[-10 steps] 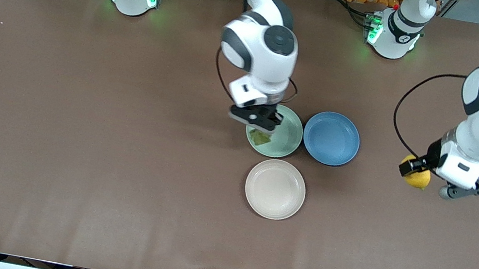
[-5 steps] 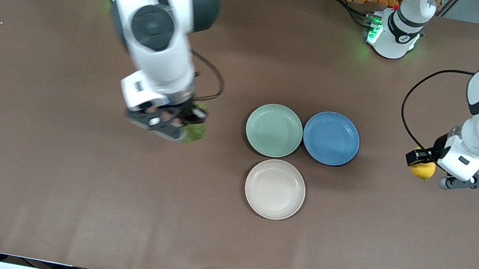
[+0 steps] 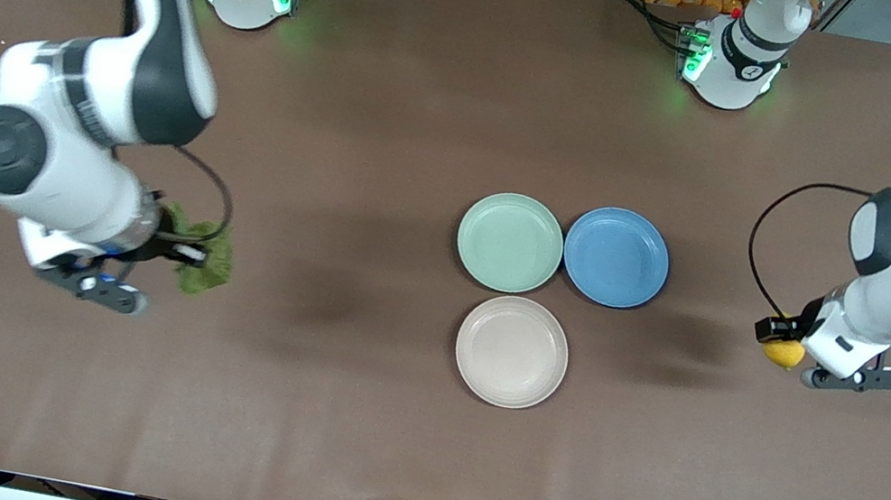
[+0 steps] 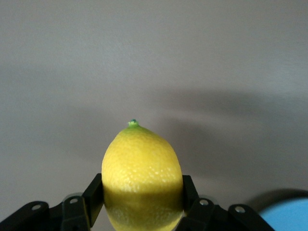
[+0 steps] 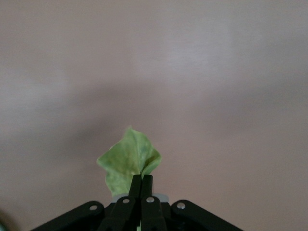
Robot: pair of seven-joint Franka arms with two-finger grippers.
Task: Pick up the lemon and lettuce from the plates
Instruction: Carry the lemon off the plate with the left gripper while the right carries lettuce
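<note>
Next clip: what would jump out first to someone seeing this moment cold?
Both arms are spread wide, each carrying food over bare table. The right gripper pinches the lettuce at its end; the left gripper clamps the lemon at its own. Three plates, green, blue and cream, cluster mid-table.

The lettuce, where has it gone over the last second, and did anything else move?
The right gripper lifted the lettuce off the pale green plate and carried it toward the right arm's end of the table. The left gripper kept the lemon, shifting slightly. All three plates stayed put.
</note>
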